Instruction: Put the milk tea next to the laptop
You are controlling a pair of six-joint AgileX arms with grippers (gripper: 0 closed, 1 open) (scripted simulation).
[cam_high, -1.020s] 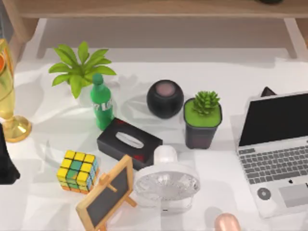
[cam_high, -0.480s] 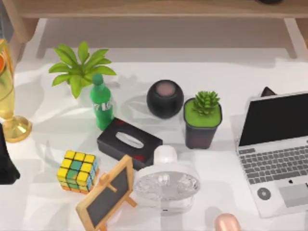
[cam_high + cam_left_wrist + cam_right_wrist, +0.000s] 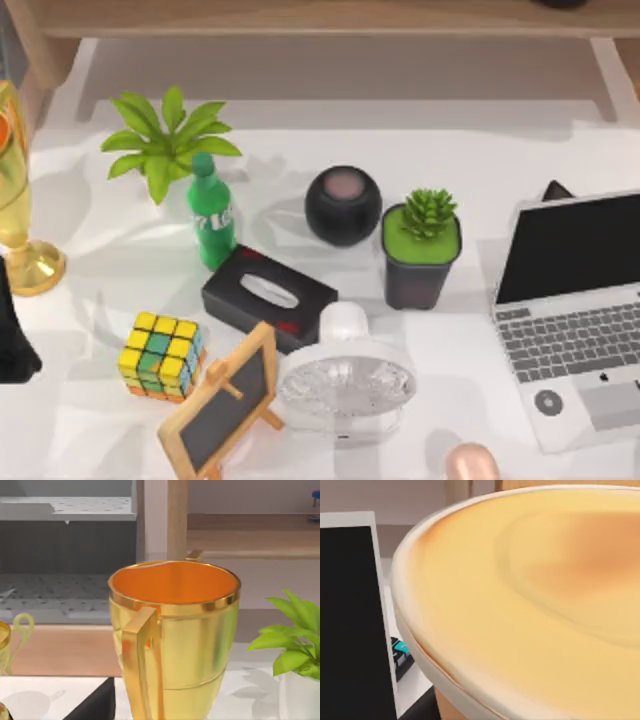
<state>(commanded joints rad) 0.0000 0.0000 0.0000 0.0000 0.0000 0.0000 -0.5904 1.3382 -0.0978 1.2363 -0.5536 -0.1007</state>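
Top view shows the white bench (image 3: 470, 150) crowded with things. Largest is the laptop (image 3: 575, 310), open at the bench's right side, its black screen up and its grey keyboard toward the near edge, a small round dark sticker on the palm rest. The milk tea (image 3: 471, 462) is right of the laptop, outside the top view; in the right wrist view its tan lid (image 3: 535, 600) looms very close, with the laptop's black screen (image 3: 350, 620) beside it.

A gold trophy cup (image 3: 20, 200) stands at the far left; the left wrist view looks straight at its orange-lined bowl (image 3: 172, 640). A white fan (image 3: 347, 380) sits near the middle, just right of a small framed chalkboard (image 3: 222, 405). A black tissue box (image 3: 268, 297) lies behind them. A leafy green plant (image 3: 165, 140), a potted succulent (image 3: 421, 250), a black round speaker (image 3: 343, 205), a green bottle (image 3: 211, 212) and a colour cube (image 3: 161, 355) fill the rest.

Whether either hand is spread or pressed together I cannot tell.
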